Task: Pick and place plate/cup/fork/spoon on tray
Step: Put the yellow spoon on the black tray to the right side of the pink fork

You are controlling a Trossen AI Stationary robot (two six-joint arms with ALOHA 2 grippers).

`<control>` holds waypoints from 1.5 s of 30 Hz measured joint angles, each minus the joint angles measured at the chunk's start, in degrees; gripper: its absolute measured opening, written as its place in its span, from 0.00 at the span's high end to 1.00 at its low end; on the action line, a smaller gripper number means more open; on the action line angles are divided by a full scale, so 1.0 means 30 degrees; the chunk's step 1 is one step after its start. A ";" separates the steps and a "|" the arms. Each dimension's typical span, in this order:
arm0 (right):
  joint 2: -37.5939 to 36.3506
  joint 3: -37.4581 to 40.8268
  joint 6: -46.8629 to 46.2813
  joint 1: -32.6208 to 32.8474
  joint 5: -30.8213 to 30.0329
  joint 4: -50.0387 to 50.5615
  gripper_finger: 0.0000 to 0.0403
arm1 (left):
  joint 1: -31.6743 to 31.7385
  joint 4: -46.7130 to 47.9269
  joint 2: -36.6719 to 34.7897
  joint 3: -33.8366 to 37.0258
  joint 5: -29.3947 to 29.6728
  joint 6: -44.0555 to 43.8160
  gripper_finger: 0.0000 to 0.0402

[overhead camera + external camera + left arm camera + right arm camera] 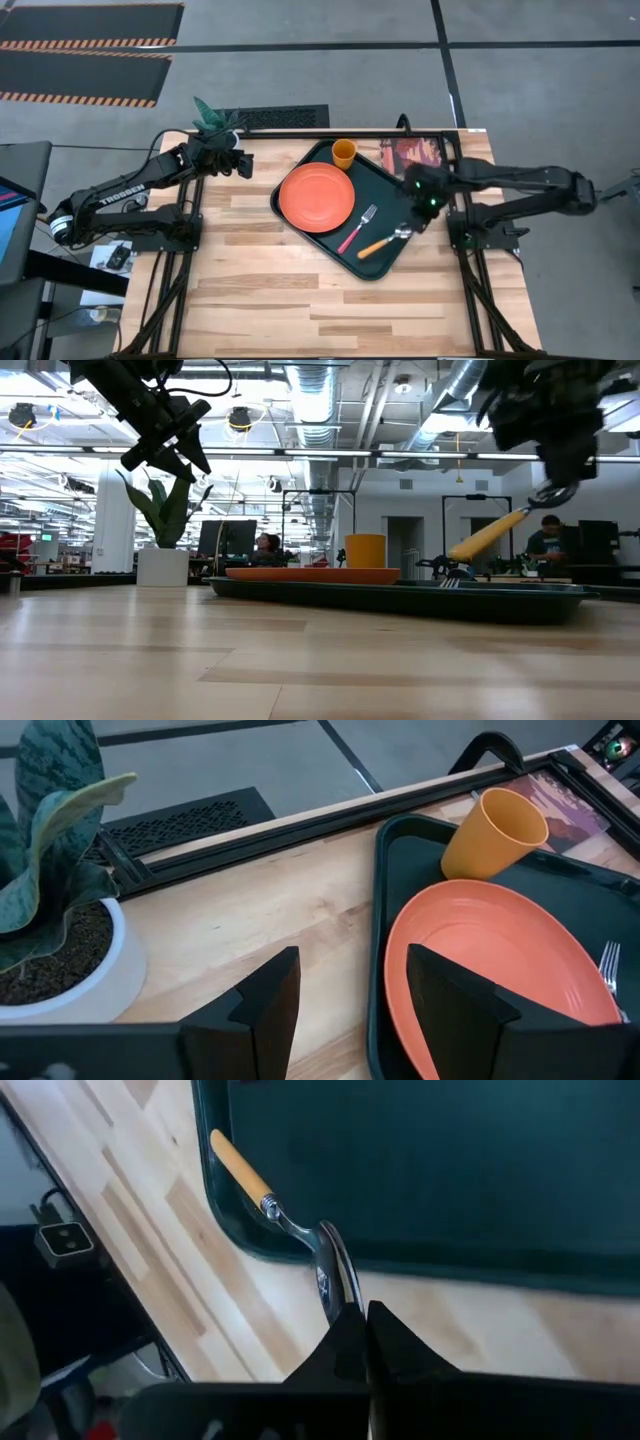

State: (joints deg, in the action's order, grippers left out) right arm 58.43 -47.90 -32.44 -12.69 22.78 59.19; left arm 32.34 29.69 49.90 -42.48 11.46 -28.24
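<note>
The dark tray lies mid-table. On it are the orange-red plate, the orange-yellow cup standing upright at its far side, and the pink-handled fork lying flat beside the plate. My right gripper is shut on the orange-handled spoon over the tray's near right part; it also shows in the low view. My left gripper is open and empty, held above the table left of the tray. My right gripper pinches the spoon's metal bowl between its two fingers, coming from above. The spoon is tilted, and its orange handle slopes down from the fingers toward the tray. Whether the handle's free end touches the tray, I cannot tell.
A potted plant stands at the table's far left corner, close behind my left gripper. A reddish picture book lies at the far right, beside the tray. The table's near half is bare wood.
</note>
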 joint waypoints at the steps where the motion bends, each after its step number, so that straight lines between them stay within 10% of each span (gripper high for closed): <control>1: 0.0264 0.0000 0.1154 -0.0873 0.0495 0.0213 1.00 | -0.0006 0.0001 -0.0004 0.0000 0.0061 -0.0040 0.58; 9: 0.4074 -0.0015 0.8579 -0.5284 0.3521 0.0505 1.00 | 0.0000 0.0132 0.0004 0.0000 0.0249 -0.0361 0.58; 20: 1.0059 -0.2123 1.4363 -0.5834 0.3925 0.1147 1.00 | -0.0007 0.0278 -0.0004 0.0000 0.0372 -0.0842 0.58; 45: 1.4382 -0.3687 1.5845 -0.6241 0.4624 -0.0024 1.00 | 0.0000 0.0278 -0.0004 0.0000 0.0624 -0.0835 0.58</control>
State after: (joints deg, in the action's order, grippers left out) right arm 101.58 -58.96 15.10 -31.42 36.65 59.11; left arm 32.34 30.52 49.89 -42.48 13.33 -30.74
